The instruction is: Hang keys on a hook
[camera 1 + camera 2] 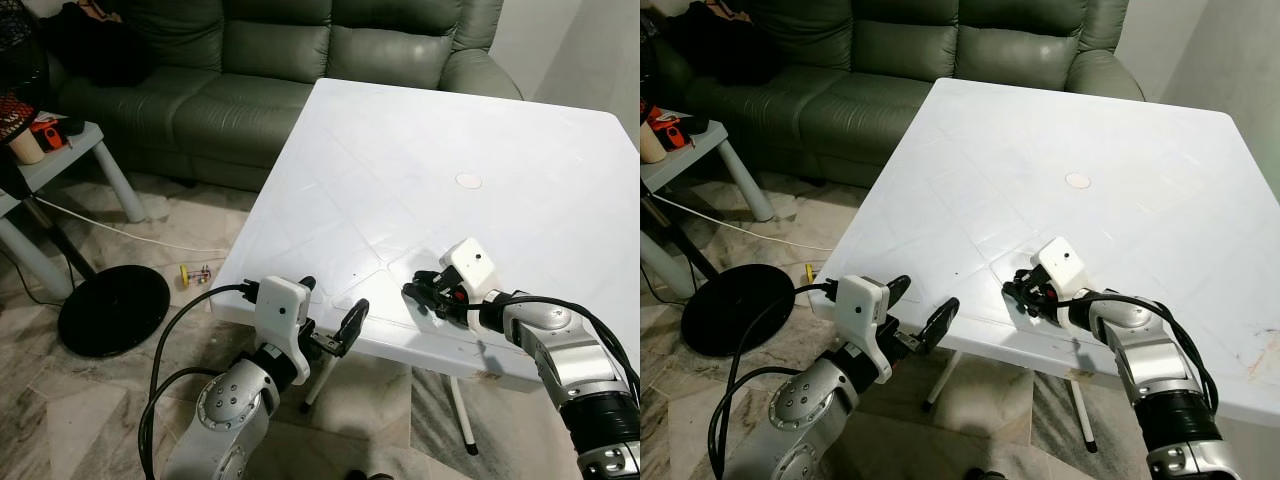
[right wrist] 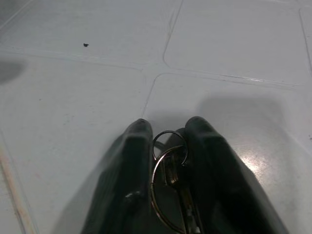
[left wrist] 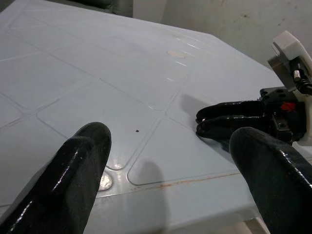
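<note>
From the head view, the right gripper (image 1: 412, 288) rests low on the white table (image 1: 420, 170), the left gripper (image 1: 333, 315) spread wide at its near edge. Its wrist view shows 2 black fingers (image 3: 78, 175) apart. The right wrist view shows the keys (image 2: 168, 180) pinched between 2 fingers (image 2: 127, 185).

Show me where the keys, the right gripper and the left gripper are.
keys (image 2: 168, 183), right wrist view, on the ring between the fingers
right gripper (image 1: 420, 290), left eye view, midway between its fingertips
left gripper (image 1: 333, 308), left eye view, midway between its spread fingertips
</note>
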Robot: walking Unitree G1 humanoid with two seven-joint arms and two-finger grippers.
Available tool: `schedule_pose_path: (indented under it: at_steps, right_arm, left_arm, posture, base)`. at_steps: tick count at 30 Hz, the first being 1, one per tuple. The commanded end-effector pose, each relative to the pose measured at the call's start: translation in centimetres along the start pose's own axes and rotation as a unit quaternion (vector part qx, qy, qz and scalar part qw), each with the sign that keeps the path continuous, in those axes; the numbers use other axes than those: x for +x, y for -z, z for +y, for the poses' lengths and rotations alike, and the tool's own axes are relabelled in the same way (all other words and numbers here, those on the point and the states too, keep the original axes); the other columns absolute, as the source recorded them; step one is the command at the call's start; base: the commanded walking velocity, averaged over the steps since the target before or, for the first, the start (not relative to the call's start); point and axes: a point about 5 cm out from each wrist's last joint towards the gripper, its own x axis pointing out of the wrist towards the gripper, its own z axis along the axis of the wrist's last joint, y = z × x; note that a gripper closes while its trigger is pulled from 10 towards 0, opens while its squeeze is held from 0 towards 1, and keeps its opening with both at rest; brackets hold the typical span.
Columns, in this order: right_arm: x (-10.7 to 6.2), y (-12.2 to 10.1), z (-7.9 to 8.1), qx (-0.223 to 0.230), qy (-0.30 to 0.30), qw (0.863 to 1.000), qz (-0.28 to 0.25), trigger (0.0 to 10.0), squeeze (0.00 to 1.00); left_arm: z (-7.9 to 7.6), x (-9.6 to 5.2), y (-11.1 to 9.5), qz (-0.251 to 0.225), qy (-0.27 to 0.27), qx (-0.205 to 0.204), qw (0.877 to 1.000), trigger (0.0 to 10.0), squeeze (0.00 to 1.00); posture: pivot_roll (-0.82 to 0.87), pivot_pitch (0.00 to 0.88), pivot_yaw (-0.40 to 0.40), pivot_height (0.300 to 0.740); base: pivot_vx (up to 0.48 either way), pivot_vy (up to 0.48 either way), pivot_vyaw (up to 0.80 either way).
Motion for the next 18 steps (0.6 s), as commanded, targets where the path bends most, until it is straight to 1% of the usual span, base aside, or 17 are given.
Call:
schedule_pose_path:
  at_steps: [1, 6, 13, 15, 16, 18]
  right_arm:
    - [-0.3, 0.0, -0.3, -0.003, 0.008, 1.000, -0.001, 0.0, 0.00]
    - [-0.3, -0.1, -0.3, -0.009, 0.010, 1.000, -0.007, 0.0, 0.00]
    - [-0.1, -0.5, -0.4, -0.001, 0.016, 1.000, -0.025, 0.0, 0.00]
    - [0.0, -1.1, -0.6, 0.001, 0.023, 0.999, -0.048, 0.0, 0.00]
    - [0.0, -1.1, -0.6, 0.001, 0.023, 0.999, -0.048, 0.0, 0.00]
    - [0.1, -1.5, -0.9, 0.020, 0.031, 0.997, -0.067, 0.0, 0.00]
  left_arm:
    - [-0.2, 0.0, -0.4, -0.009, 0.002, -0.003, 1.000, 10.0, 0.00]
    - [-0.3, 0.0, -0.4, -0.010, 0.003, -0.005, 1.000, 10.0, 0.00]
    - [-0.3, 0.0, -0.5, -0.012, 0.002, -0.006, 1.000, 10.0, 0.00]
    - [-0.3, 0.0, -0.5, -0.013, 0.002, -0.004, 1.000, 10.0, 0.00]
    - [-0.3, 0.0, -0.5, -0.013, 0.002, -0.004, 1.000, 10.0, 0.00]
    - [-0.3, 0.0, -0.5, -0.015, 0.000, -0.006, 1.000, 10.0, 0.00]
  posture:
    - [0.02, 0.121, -0.042, 0.715]
    - [0.02, 0.114, -0.045, 0.715]
    - [0.02, 0.103, -0.046, 0.715]
    - [0.02, 0.098, -0.046, 0.715]
    - [0.02, 0.098, -0.046, 0.715]
    - [0.02, 0.096, -0.046, 0.715]
  base:
    - [0.000, 0.000, 0.00]
    - [0.000, 0.000, 0.00]
    - [0.000, 0.000, 0.00]
    - [0.000, 0.000, 0.00]
    - [0.000, 0.000, 0.00]
    - [0.000, 0.000, 0.00]
